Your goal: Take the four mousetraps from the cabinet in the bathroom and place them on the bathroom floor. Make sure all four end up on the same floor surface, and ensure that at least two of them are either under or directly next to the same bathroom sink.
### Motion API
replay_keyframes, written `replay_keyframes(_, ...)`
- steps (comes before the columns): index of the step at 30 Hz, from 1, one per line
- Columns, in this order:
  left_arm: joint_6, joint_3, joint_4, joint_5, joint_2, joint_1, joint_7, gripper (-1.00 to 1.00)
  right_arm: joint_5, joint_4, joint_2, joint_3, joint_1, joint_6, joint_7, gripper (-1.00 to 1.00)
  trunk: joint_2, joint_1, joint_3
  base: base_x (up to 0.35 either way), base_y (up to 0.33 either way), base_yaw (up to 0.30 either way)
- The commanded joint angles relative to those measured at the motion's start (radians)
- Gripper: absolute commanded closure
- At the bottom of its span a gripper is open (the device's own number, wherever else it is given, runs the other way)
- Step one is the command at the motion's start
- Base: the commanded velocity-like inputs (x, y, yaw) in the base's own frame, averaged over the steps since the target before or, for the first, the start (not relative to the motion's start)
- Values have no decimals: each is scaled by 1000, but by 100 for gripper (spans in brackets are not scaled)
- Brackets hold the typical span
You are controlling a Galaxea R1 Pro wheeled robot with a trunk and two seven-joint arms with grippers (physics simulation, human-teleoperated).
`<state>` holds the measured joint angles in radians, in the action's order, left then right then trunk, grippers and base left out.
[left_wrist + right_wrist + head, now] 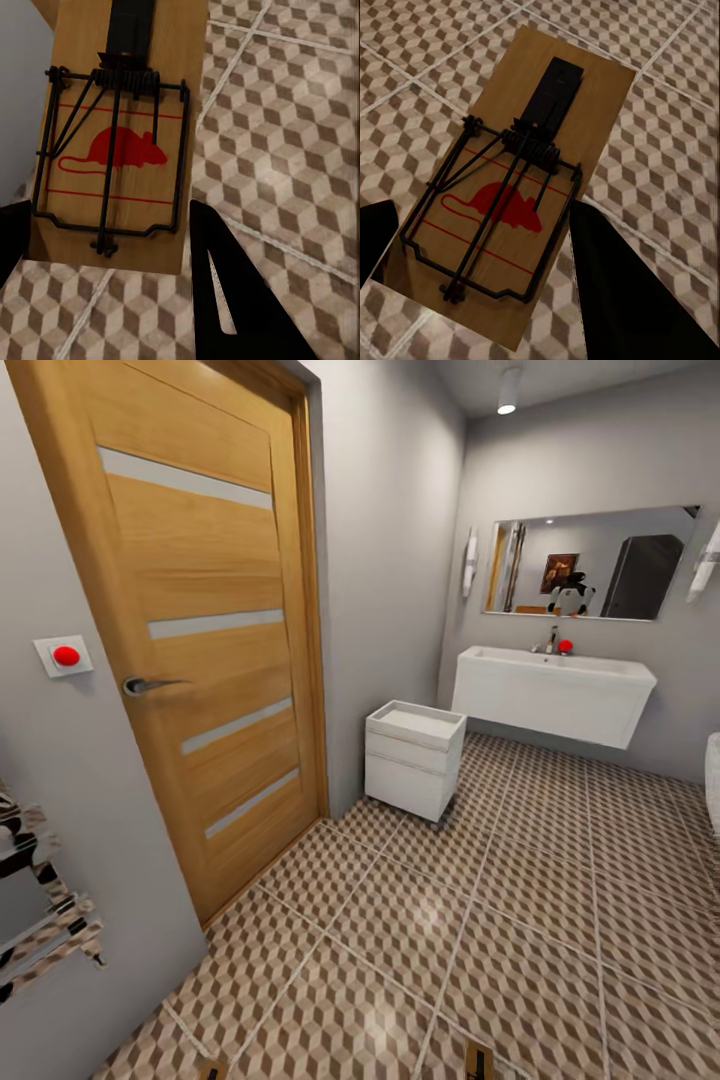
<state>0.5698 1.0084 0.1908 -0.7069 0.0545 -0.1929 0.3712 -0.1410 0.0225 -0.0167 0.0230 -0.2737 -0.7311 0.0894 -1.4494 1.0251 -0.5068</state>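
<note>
A mousetrap (120, 150), a brown wooden board with a dark wire spring and a red mouse mark, sits between the dark fingers of my left gripper (105, 217), which is shut on it. My right gripper (480, 217) is shut on another mousetrap (521, 187). Both hang above the cube-patterned bathroom floor (520, 920). In the head view their brown ends (210, 1071) (478, 1062) poke in at the bottom edge. The white sink (555, 690) with its chrome tap hangs on the far wall, a few tiles ahead. The cabinet is in view.
A wooden door (200, 620) stands shut on the left wall, with a red button (65, 656) beside it. A small white drawer unit (413, 758) stands by the wall before the sink. A chrome towel rail (40, 920) juts in at left, and a white tub edge (713, 780) at right.
</note>
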Motion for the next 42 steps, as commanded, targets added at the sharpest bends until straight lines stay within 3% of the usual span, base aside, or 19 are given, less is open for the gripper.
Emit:
replay_keyframes(1,-1,9,3,1,1,0,14,100,-6,-1,0,2,-1,-2,3,100,-1,0,-1,0,0,-217)
replay_keyframes(42,-2,9,3,1,1,0,14,100,-6,-1,0,2,-1,-2,3,100,-1,0,-2,6,0,-210)
